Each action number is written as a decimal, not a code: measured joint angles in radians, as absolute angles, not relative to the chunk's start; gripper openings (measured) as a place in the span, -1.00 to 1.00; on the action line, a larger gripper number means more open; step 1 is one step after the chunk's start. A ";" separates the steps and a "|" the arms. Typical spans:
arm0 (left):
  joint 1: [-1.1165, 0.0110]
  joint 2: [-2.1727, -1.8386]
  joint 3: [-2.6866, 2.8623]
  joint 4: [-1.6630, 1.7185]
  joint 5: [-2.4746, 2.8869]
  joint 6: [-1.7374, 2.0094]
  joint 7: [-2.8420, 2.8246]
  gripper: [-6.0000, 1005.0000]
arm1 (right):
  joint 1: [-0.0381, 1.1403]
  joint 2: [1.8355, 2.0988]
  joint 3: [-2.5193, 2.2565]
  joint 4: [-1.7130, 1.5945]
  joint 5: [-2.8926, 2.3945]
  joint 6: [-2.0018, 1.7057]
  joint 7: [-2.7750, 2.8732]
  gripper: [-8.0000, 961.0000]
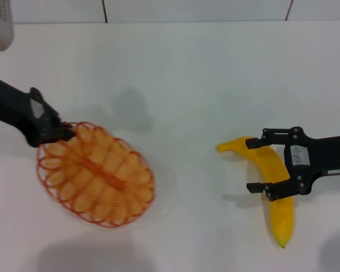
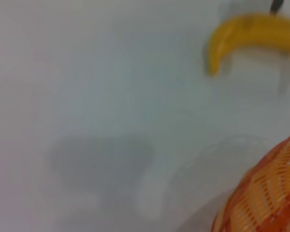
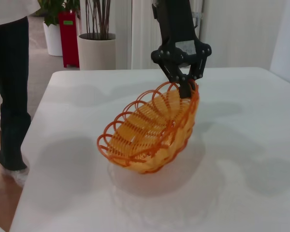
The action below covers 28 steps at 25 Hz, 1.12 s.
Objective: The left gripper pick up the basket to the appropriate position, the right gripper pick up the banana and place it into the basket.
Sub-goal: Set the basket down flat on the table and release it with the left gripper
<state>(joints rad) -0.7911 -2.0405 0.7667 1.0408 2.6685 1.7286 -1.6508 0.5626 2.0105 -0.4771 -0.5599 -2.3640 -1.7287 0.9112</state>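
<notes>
Banana [image 1: 276, 187]: on white table [image 1: 192, 73], well right of basket; firm, smooth, curved — grip mid-body.
Right gripper [image 1: 256, 165]: fingers apart, hovering above banana's middle, not clamped.
Basket [image 1: 96, 174]: light stiff orange wicker, tilted.
Left gripper [image 3: 186, 85]: fingers clamped on basket's rim — held end lifted.

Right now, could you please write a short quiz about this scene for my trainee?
1. True or false: the banana already lies in the basket.
2. Which gripper holds the basket's rim: A) the left gripper or B) the right gripper?
3. Fill in: the basket looks tilted, its held end ____ off the table.

Key: 1. False: it lies on the table, beneath the right gripper's open fingers. 2. A. 3. Raised.
</notes>
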 joint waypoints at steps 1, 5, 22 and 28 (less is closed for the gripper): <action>-0.787 -2.043 0.779 1.038 2.644 1.728 -1.682 -0.84 | 0.563 2.011 -0.477 -0.560 -2.364 -1.729 0.911 0.85; -0.770 -2.047 0.834 1.002 2.569 1.665 -1.915 -0.86 | 0.565 2.011 -0.477 -0.560 -2.363 -1.729 0.911 0.85; -0.783 -2.045 1.024 0.834 2.538 1.487 -2.324 -0.86 | 0.563 2.011 -0.477 -0.560 -2.347 -1.729 0.911 0.85; -0.790 -2.042 1.022 0.799 2.500 1.486 -2.328 -0.87 | 0.563 2.011 -0.477 -0.560 -2.347 -1.729 0.911 0.85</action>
